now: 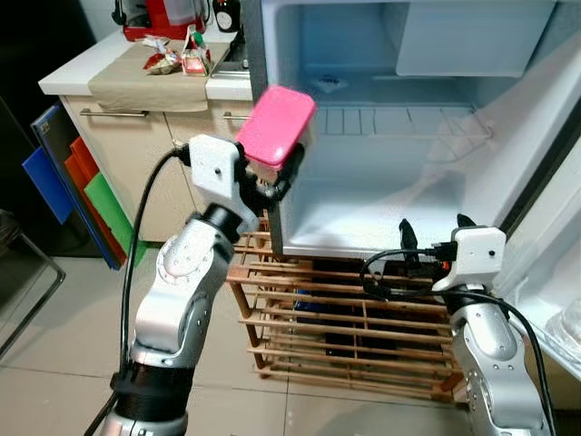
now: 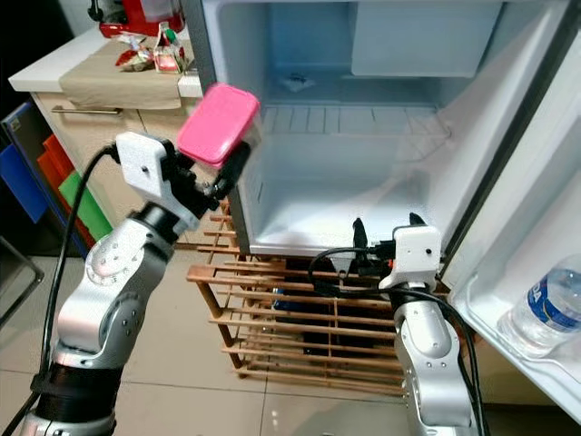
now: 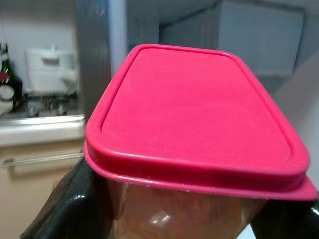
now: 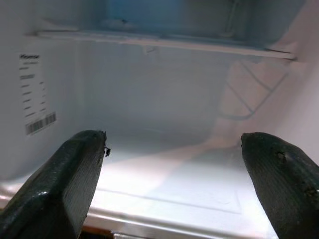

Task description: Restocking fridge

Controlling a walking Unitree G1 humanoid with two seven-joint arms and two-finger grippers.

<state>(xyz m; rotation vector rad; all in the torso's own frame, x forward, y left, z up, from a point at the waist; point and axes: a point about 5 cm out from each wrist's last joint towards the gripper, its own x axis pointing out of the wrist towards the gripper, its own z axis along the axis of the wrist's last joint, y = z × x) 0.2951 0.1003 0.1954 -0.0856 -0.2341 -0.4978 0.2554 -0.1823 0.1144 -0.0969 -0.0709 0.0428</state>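
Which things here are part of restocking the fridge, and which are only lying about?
Job:
pink-lidded container, held by left gripper
open fridge
water bottle in the door
right gripper, open

Lying about:
snack packets
wooden rack
coloured folders

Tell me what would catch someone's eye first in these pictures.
The bright pink-lidded box, gripped by the left gripper and held up at the left edge of the open fridge. The right gripper hangs open, low before the fridge's bare floor, and a water bottle sits in the door shelf at the right.
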